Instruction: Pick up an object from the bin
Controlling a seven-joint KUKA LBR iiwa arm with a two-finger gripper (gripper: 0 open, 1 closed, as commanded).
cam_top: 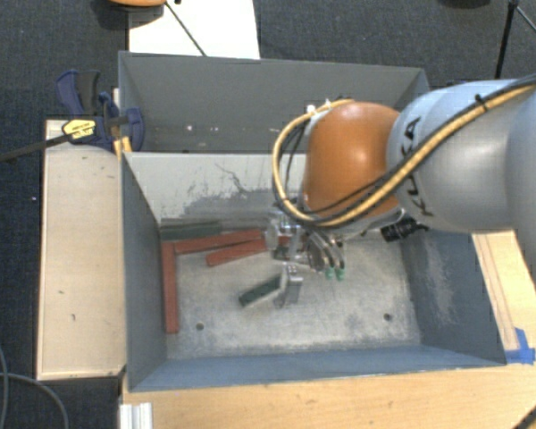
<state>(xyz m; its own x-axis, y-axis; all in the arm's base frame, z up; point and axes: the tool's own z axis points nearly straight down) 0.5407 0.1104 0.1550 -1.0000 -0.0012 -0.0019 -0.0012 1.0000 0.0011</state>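
Camera view. The tool [290,290] is low over the floor of the grey metal bin [143,266], near the middle of the frame. It sits at the right end of a short dark green flat bar [259,291] that lies tilted on the bin floor. That bar is the thing nearest the tool, so I judge it the likely pick. Whether the tool is open, closed or gripping the bar I cannot tell.

The bar is thin and lies flat, and the tool meets it at its very end. A grip there could slip off, or the bar could swing and drop once lifted. An off-centre close might instead shove it left toward the reddish-brown flat bar [235,255] lying near it, up and to the left. Pressing lower risks scraping the floor. A long reddish-brown bar [171,284] along the left wall lies well apart and should not interfere.

The silver arm [482,168] enters from the right edge of the frame and crosses above the bin's right wall. It ends in a rounded orange cover [348,159] with looped cables [286,164]. The tool points steeply down below it.
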